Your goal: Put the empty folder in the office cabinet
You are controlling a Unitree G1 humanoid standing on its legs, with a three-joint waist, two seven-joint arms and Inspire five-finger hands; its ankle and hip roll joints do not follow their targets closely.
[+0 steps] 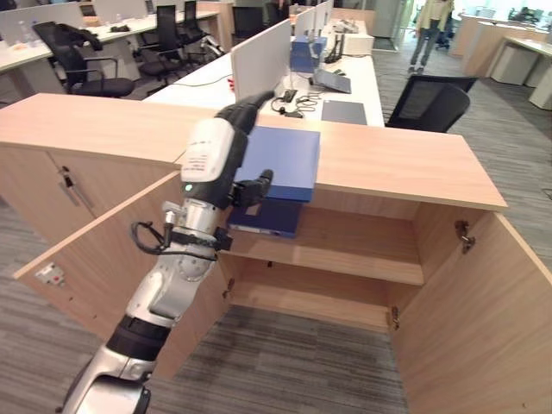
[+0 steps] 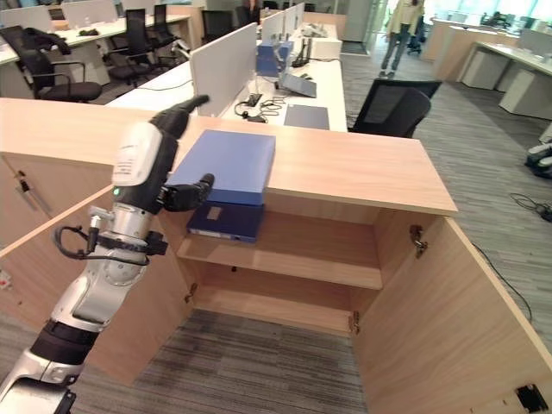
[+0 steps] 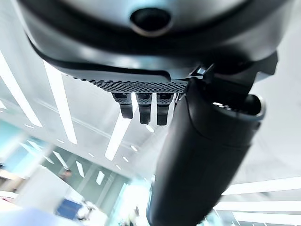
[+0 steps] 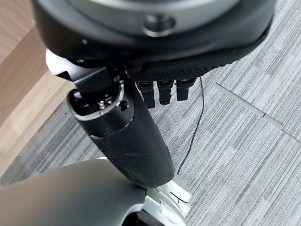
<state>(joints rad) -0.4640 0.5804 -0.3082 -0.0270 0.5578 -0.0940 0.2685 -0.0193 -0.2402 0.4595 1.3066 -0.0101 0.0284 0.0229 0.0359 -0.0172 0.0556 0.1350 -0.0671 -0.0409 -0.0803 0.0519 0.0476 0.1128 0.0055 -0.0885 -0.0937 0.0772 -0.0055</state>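
Office desks are filling the upper frame. I am moving the left hand (image 2: 177, 185) at centre-left, fingers straight, beside the blue folder (image 2: 226, 164) overhanging the open cabinet (image 2: 362, 168) top.

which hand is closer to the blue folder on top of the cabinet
Left. The left hand is raised at the folder's near left edge, thumb in front of the overhanging blue folder on the cabinet top. The right hand hangs low over grey carpet, away from it.
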